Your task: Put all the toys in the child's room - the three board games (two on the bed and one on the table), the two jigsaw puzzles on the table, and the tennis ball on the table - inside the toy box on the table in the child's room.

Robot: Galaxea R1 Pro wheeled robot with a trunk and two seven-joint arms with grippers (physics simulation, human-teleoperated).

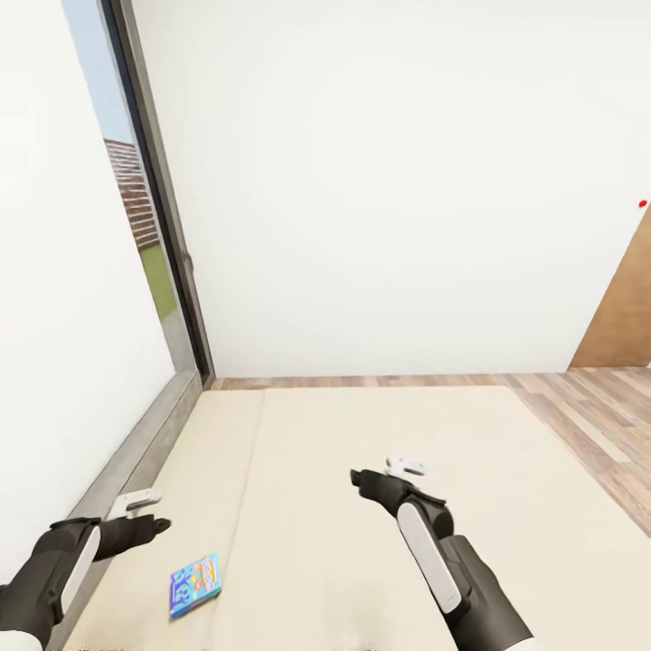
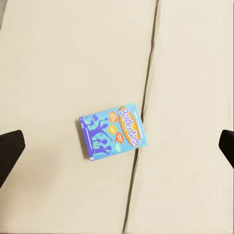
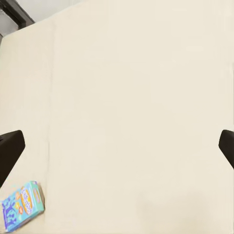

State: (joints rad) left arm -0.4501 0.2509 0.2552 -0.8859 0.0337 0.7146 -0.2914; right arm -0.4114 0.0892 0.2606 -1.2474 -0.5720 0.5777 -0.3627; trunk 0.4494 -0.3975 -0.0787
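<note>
A: Your left gripper (image 1: 149, 511) is hanging above the bed (image 1: 380, 542) with its fingers spread wide and nothing between them. Your right gripper (image 1: 384, 475) is hovering over the middle of the mattress, spread too and carrying nothing.

B: So which step am I working on?

A: By my reading, you are fetching a board game (image 1: 195, 584) off the bed. It is lying flat near the mattress's left side, just beside your left gripper and well apart from your right one. In the left wrist view the blue box (image 2: 112, 131) is sitting between the fingertips, right against the seam.

B: What is the next move asking of me?

A: Lowering the left gripper and taking the thin box by an edge. The window frame (image 1: 167, 244) and the grey ledge (image 1: 136, 461) are running close along your left arm.
</note>
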